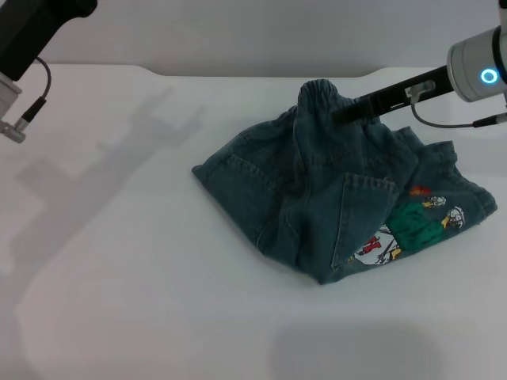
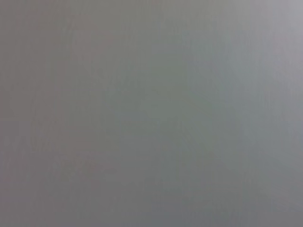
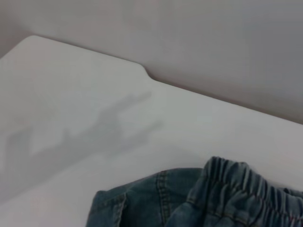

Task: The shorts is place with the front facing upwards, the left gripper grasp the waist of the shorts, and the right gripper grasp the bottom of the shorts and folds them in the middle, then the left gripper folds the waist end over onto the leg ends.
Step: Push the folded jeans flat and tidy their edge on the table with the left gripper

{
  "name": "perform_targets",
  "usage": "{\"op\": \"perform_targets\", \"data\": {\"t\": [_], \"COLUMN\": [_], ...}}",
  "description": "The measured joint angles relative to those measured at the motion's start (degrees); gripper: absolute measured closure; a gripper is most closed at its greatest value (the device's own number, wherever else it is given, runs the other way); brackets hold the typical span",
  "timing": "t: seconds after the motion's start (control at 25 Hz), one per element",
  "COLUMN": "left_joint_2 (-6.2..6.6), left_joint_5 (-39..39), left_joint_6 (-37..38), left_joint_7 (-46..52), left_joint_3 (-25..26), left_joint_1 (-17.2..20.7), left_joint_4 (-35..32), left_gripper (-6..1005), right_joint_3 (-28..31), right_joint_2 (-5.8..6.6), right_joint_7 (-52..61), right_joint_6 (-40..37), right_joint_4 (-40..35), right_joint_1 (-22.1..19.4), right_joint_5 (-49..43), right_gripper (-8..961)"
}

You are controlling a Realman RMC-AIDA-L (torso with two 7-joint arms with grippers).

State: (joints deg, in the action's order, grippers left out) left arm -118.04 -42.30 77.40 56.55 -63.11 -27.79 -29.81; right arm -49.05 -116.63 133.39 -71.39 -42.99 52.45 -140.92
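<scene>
White table point(image 1: 119, 261) carries everything here; no container of any kind on it, nothing held in anything. The shorts point(image 1: 317, 202) lie in a rumpled heap right of the table's centre, not spread flat with the front up as the task asks. The waist of the shorts point(image 1: 318, 93), the gathered elastic band, is peaked up off the cloth at the far side of the heap; the right wrist view shows that same ruched band point(image 3: 246, 189) close under the camera. The leg ends point(image 1: 420, 222) with the red, white and green print lie low on the right side of the heap, toward the robot. Right gripper point(image 1: 342, 115) reaches in from the upper right, its dark tip touching the raised waistband; the band stands up there, but the fingers blend into the dark denim and I cannot tell their spread, or whether they are pinched on that cloth. Left gripper is out of sight: only that arm's dark body point(image 1: 36, 28) shows at the upper left, well apart from the shorts, and its wrist view is blank grey. Judgement: the step in hand is laying out, ahead of any fold. Next move calls for pulling the heap flat, then the left arm coming in for the waist.
</scene>
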Motion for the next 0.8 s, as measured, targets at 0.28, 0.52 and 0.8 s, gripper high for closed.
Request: {"op": "perform_targets", "data": {"t": [0.28, 0.52, 0.8], "left_joint_2": [0.02, 0.02, 0.08], "left_joint_5": [0.0, 0.0, 0.0], "left_joint_6": [0.8, 1.2, 1.4], "left_joint_7": [-0.3, -0.7, -0.8], "left_joint_3": [0.1, -0.1, 0.2], "left_joint_1": [0.9, 1.4, 1.5], "left_joint_4": [-0.4, -0.5, -0.5], "left_gripper": [197, 197, 197], "right_joint_3": [-2.0, -2.4, -2.4], "right_joint_2": [-0.10, -0.51, -0.94], "right_joint_7": [1.1, 1.2, 1.3], "right_joint_6": [3.0, 3.7, 4.8], "right_joint_4": [2.6, 3.1, 2.2], "right_joint_1": [0.0, 0.1, -0.8], "right_joint_5": [-0.6, -0.6, -0.6], "right_gripper": [509, 510, 552]}}
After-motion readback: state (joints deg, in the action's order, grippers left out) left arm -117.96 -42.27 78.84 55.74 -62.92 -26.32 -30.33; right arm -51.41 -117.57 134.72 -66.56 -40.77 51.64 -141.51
